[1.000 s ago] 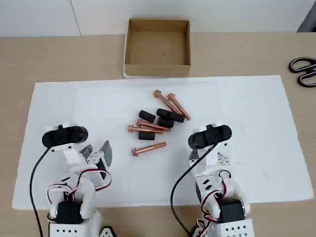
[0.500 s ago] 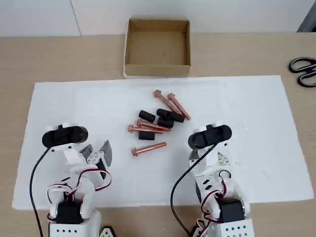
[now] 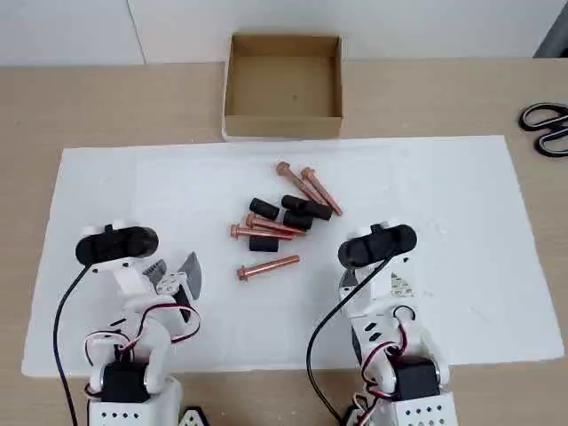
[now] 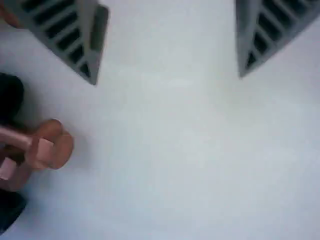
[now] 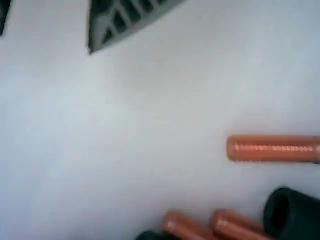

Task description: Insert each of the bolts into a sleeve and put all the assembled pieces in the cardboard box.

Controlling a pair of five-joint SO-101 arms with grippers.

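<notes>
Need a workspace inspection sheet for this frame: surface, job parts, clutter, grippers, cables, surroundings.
Surface: white sheet on a wooden table.
Job's things: cardboard box empty; five copper bolts and black sleeves loose mid-sheet, none assembled.
Clutter: scissors on the table, off the sheet.
Grippers: left gripper open over bare sheet; right gripper open beside the bolts; both hold nothing.
Cables: black cable along each arm, clear of the parts.
Surroundings: white wall behind the table.
</notes>
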